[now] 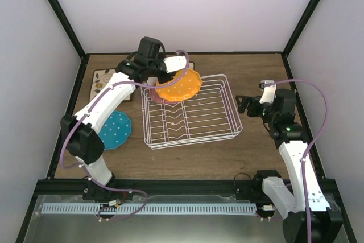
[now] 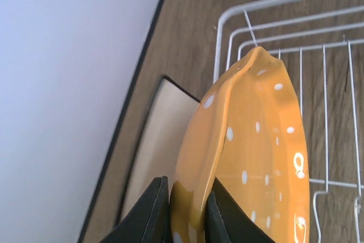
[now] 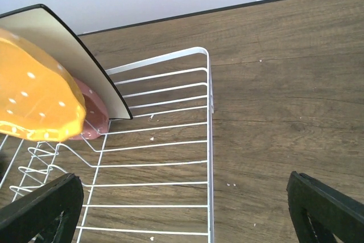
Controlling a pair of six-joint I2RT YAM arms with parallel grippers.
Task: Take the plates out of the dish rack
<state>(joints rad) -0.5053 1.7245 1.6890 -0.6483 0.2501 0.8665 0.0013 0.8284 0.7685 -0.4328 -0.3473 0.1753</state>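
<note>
My left gripper (image 1: 169,70) is shut on the rim of the orange dotted round plate (image 1: 180,85) and holds it over the back left corner of the white wire dish rack (image 1: 224,135). In the left wrist view the fingers (image 2: 149,211) pinch the plate's edge (image 2: 250,140). A pink plate (image 3: 94,112) and a plain cream square plate (image 3: 62,49) stand in the rack behind the orange one. A blue dotted plate (image 1: 116,130) lies on the table left of the rack. A floral square plate (image 1: 103,79) lies at the back left. My right gripper (image 1: 245,105) is open and empty, right of the rack.
The black frame and pale walls close in the table on the back and sides. The rack's zigzag prongs (image 1: 173,123) stand in its left part. The left arm stretches over the blue plate and the floral plate. Bare wood (image 3: 284,83) lies right of the rack.
</note>
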